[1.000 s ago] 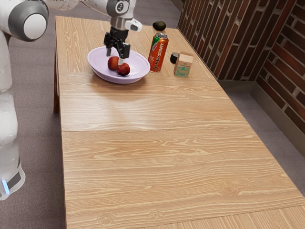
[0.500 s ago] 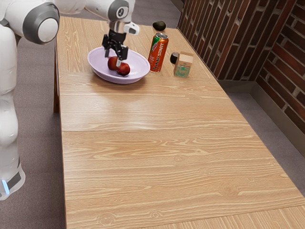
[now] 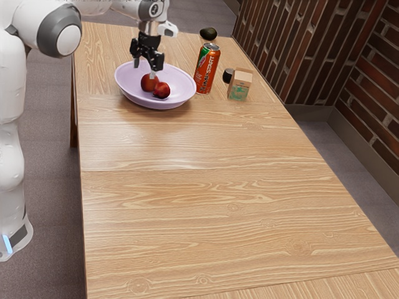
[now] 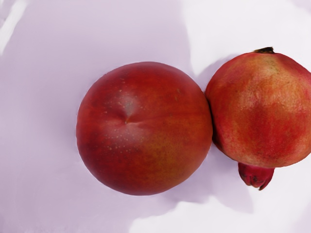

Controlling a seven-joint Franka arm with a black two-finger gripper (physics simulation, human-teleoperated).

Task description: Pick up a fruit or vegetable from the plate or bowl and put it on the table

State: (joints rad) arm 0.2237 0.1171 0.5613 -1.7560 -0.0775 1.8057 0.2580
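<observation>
Hovering over the fruit, the end effector (image 3: 144, 69) has its fingers spread well apart, with nothing held between them. Over the last half second it has risen a little and shifted toward the exterior view's left. Neither fruit has come up with it, so the pick is still to be made.

Below, in a shallow lilac bowl (image 3: 128, 91), lie a smooth red nectarine (image 4: 144, 128) and a pomegranate (image 4: 265, 109), side by side and touching. The nectarine is the more nearly centred under the hand, so it seems the likelier choice; a finger coming down where the two meet could push one aside.

Beyond the bowl, on the wooden tabletop (image 3: 206, 205), stand an orange drink can (image 3: 207, 70), a small carton (image 3: 240, 85) and two small dark objects.
</observation>
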